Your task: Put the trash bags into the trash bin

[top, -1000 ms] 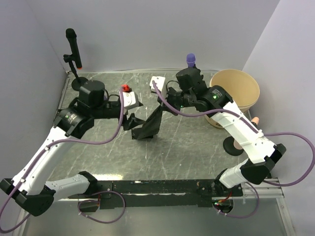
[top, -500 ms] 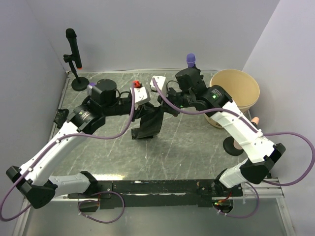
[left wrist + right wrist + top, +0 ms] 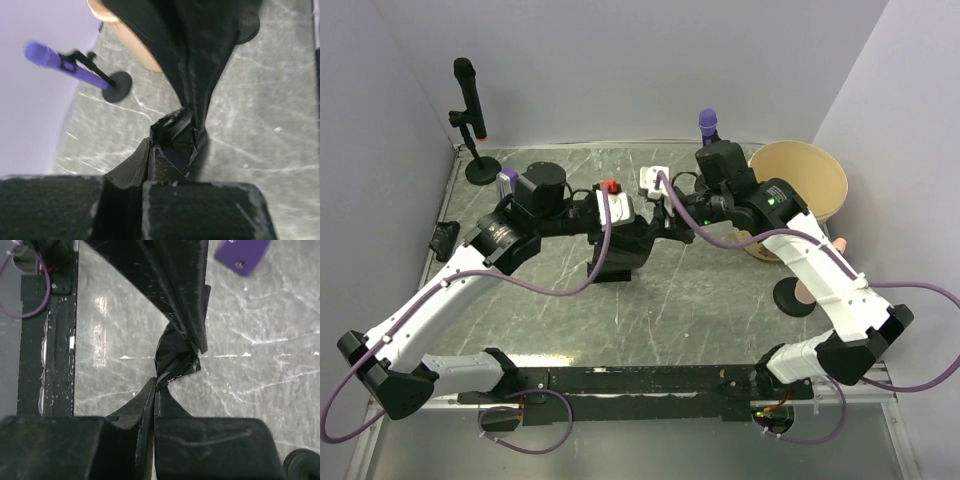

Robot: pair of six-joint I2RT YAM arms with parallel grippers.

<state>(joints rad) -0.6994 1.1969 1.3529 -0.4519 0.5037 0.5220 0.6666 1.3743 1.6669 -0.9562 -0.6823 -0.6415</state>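
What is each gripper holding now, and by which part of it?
Both are shut on one black trash bag: the left gripper pinches a crumpled edge, the right gripper another.

Glossy black trash bag (image 3: 618, 258), tan trash bin (image 3: 804, 178), grey white-veined table (image 3: 705, 312).

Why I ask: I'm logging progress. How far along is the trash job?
Done: nothing yet; the bin shows only its pale inside. In hand: the left gripper and right gripper both have jaws shut on one black bag, held between them. Left: carry it right and drop it in the bin.
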